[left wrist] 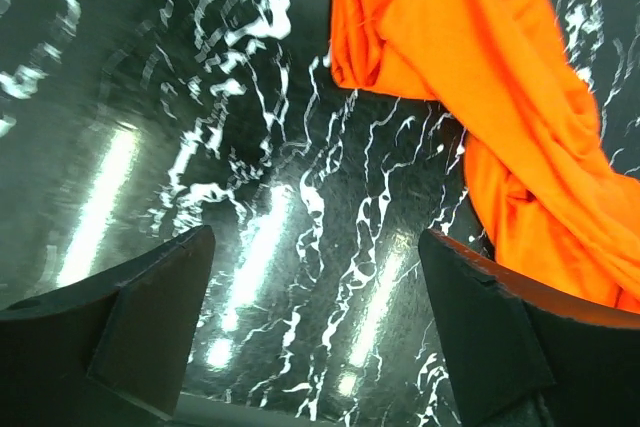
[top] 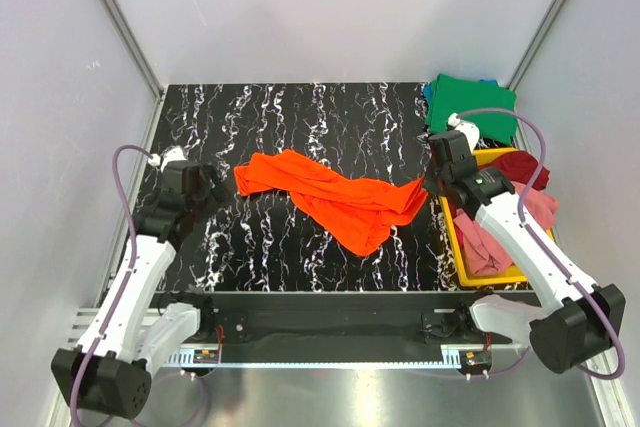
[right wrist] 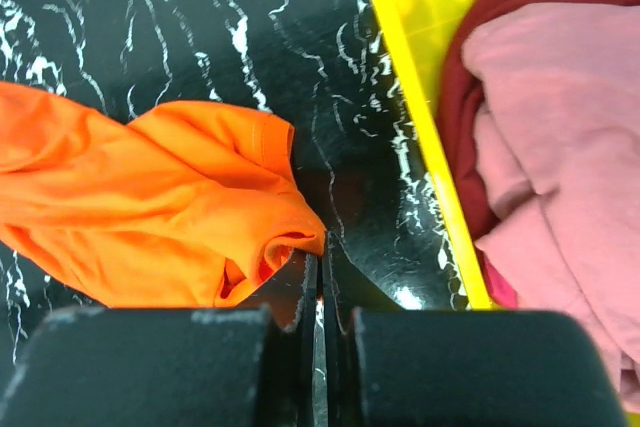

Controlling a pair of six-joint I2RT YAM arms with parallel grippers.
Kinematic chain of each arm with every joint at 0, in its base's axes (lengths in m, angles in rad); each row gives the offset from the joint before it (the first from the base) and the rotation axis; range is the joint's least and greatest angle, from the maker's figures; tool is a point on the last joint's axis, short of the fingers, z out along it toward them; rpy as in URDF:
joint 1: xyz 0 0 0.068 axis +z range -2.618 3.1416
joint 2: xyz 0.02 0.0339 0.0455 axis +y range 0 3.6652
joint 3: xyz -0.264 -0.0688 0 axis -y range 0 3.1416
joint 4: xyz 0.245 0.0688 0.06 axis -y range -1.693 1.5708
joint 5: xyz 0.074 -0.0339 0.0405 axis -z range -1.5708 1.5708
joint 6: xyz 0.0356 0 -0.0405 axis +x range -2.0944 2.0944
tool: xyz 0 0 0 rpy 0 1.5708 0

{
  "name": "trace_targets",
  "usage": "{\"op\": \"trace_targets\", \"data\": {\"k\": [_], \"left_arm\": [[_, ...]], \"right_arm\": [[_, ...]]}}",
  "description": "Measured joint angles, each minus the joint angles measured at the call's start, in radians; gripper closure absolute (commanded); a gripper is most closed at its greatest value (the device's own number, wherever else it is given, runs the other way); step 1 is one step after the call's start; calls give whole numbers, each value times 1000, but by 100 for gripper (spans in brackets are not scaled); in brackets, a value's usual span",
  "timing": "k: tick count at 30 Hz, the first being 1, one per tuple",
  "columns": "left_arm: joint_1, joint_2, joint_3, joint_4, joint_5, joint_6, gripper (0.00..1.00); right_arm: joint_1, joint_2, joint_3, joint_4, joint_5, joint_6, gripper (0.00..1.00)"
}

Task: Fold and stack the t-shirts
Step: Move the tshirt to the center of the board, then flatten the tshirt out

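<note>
On table: one orange t-shirt, crumpled; two hands, left hand spread, right hand pressed together.

Lab test cell: white panels, aluminium frame.

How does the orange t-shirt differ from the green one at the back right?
The orange t-shirt lies crumpled and twisted into a long strip, while the green t-shirt lies flat as a neat folded rectangle. The orange t-shirt sits in the middle of the table. The green t-shirt sits in the far right corner, on top of a blue cloth. Both are plain and solid-coloured.
</note>
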Motion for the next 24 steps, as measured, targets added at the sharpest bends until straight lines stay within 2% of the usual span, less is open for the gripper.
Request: {"op": "trace_targets", "data": {"k": [5, 7, 10, 11, 15, 18, 24], "left_arm": [[0, 111, -36, 73, 48, -37, 26], [0, 180, -31, 115, 59, -44, 27], [0, 301, 14, 156, 65, -50, 35], [0, 347, 38, 170, 67, -51, 42], [0, 537, 139, 243, 69, -59, 56], [0, 656, 207, 281, 70, -66, 59], [3, 818, 327, 319, 70, -66, 59]], "right_arm": [[-13, -43, -32, 13, 20, 11, 100], [-16, -68, -57, 37, 6, 9, 100], [-18, -80, -80, 62, -27, 2, 100], [-18, -80, -86, 70, -40, -2, 100], [-18, -80, -92, 88, -80, -13, 100], [-18, -80, -93, 99, -104, -19, 100], [-19, -80, -94, 104, -126, -25, 100]]}}
